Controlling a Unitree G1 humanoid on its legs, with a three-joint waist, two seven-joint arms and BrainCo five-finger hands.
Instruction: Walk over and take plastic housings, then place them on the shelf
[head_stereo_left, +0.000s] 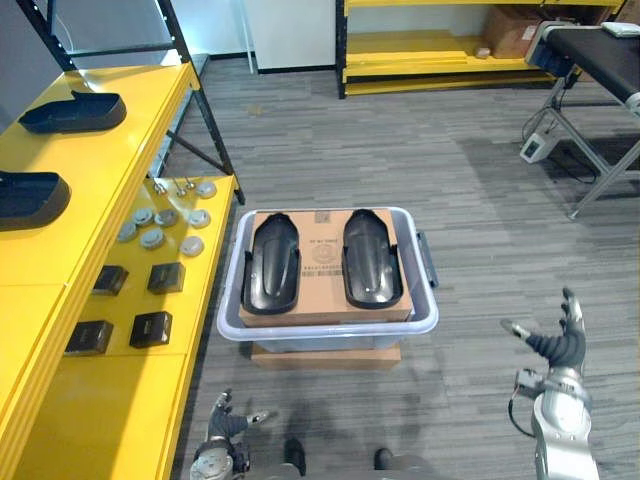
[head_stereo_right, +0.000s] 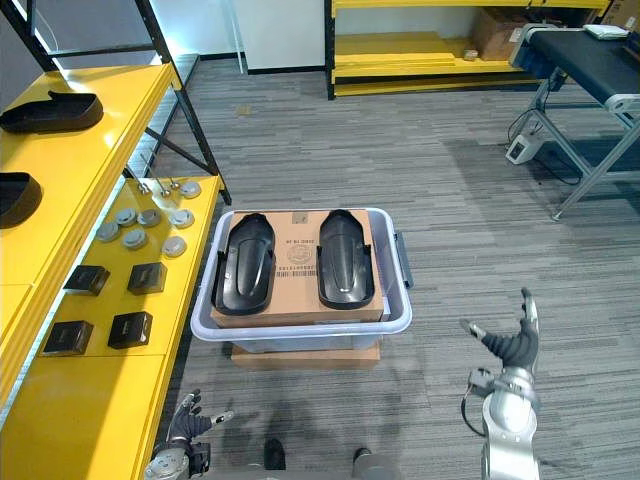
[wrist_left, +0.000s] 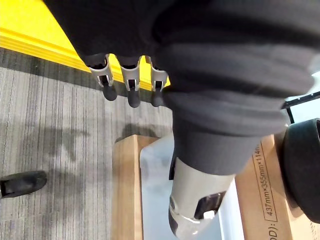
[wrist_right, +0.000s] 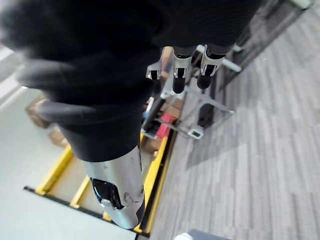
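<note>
Two black plastic housings (head_stereo_left: 271, 264) (head_stereo_left: 371, 256) lie side by side on a cardboard box (head_stereo_left: 322, 245) in a pale plastic bin (head_stereo_left: 425, 318) on the floor ahead. Two more housings (head_stereo_left: 73, 112) (head_stereo_left: 28, 197) rest on the yellow shelf (head_stereo_left: 70, 260) at the left. My left hand (head_stereo_left: 226, 425) hangs low near the bin's front left corner, fingers relaxed and holding nothing. Right of the bin, my right hand (head_stereo_left: 560, 340) is raised with straight spread fingers, also holding nothing.
Grey round discs (head_stereo_left: 165, 217) and small black blocks (head_stereo_left: 150, 328) lie on the lower yellow shelf. The bin sits on a cardboard box (head_stereo_left: 325, 355). A metal-framed dark table (head_stereo_left: 600, 60) stands at the far right, and a yellow rack (head_stereo_left: 440, 45) at the back.
</note>
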